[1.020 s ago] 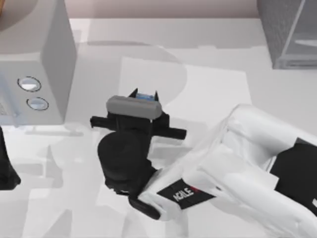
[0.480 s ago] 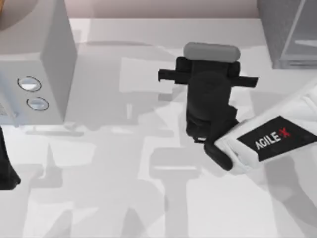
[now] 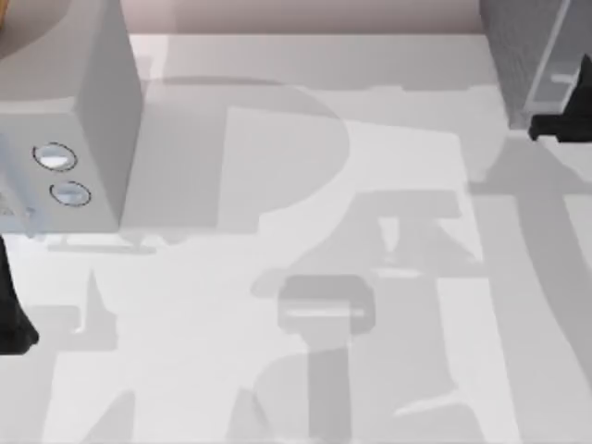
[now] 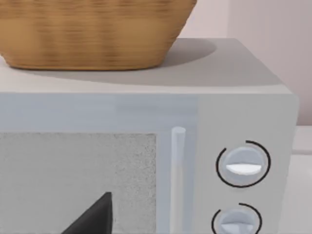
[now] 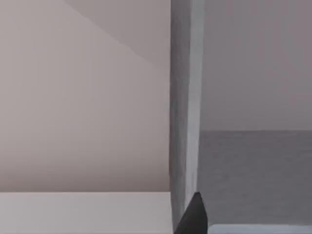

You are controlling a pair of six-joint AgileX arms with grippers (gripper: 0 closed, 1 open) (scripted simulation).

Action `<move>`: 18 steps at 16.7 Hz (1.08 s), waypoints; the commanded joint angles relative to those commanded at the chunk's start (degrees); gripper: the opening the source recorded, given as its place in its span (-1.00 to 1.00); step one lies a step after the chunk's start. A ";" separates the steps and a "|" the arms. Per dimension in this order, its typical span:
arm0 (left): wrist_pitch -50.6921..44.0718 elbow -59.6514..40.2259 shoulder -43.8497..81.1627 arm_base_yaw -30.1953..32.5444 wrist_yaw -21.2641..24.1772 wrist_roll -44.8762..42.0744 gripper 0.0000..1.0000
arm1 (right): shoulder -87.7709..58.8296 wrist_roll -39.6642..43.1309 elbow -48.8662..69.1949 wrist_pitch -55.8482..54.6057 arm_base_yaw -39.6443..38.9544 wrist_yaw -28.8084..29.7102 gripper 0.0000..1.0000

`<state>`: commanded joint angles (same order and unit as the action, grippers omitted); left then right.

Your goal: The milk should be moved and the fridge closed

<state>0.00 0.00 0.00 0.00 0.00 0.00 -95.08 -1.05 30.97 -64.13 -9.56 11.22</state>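
Since the earlier frame, the right arm had swung off the middle of the table [image 3: 305, 231] to its right edge. At left, the left arm [image 3: 11, 314] sat parked beside the dialled box [image 3: 65, 111]. At far right, the right gripper [image 3: 566, 116] met the fridge [image 3: 532, 55]; finger spacing and the milk's place couldn't be told.
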 joint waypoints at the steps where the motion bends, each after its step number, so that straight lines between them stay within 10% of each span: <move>1: 0.00 0.00 0.00 0.00 0.00 0.00 1.00 | 2.92 0.04 -2.78 0.10 2.86 -3.00 -1.00; 11: 0.00 0.00 0.00 0.00 0.00 0.00 1.00 | 7.81 0.08 -7.62 0.30 8.76 -9.13 -1.00; 18: 0.00 0.00 0.00 0.00 0.00 0.00 1.00 | -12.33 0.28 13.19 1.85 14.17 -14.68 -1.00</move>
<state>0.00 0.00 0.00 0.00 0.00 0.00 -107.41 -0.77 44.16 -62.28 4.61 -3.46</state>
